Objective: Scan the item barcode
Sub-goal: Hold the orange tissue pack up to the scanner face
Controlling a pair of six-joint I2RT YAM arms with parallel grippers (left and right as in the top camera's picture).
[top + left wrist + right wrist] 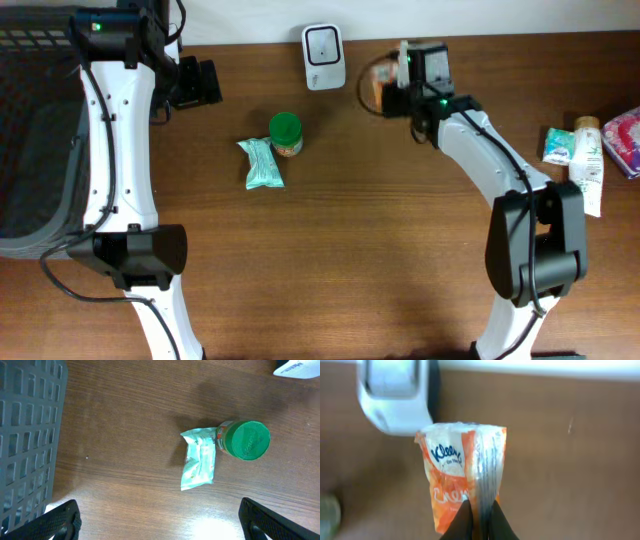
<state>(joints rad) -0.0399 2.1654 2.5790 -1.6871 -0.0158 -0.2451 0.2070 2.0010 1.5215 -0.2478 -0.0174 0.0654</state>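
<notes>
Tissue pack (462, 480), orange and white w/ blue "Kleenex" lettering, is off the table, pinched at its lower end by the right gripper (479, 510), whose dark fingers are pressed together on the crinkled wrapper. From the overhead view the pack (378, 85) sits at the far edge of the table (380, 240), just right of the white scanner (324, 43), near it but apart. In the right wrist view the scanner (395, 395) shows at upper left, just past the pack's top corner; can't tell if a barcode faces it. Left gripper (159, 510) is spread wide w/ nothing between the fingers, hanging over bare wood. Overhead puts it (195, 82) at the far left, beside the gray basket (35, 120). Below it in the left wrist view: a jar (245, 440) w/ a green lid, and a pale green packet (199, 457) whose top corner touches or slightly overlaps the jar. The basket's (27, 425) slotted wall fills the left edge. Far right of the table, beside the right arm: a small green-white box (558, 146), a white tube (588, 160) and a pink pack (625, 128), close together.
</notes>
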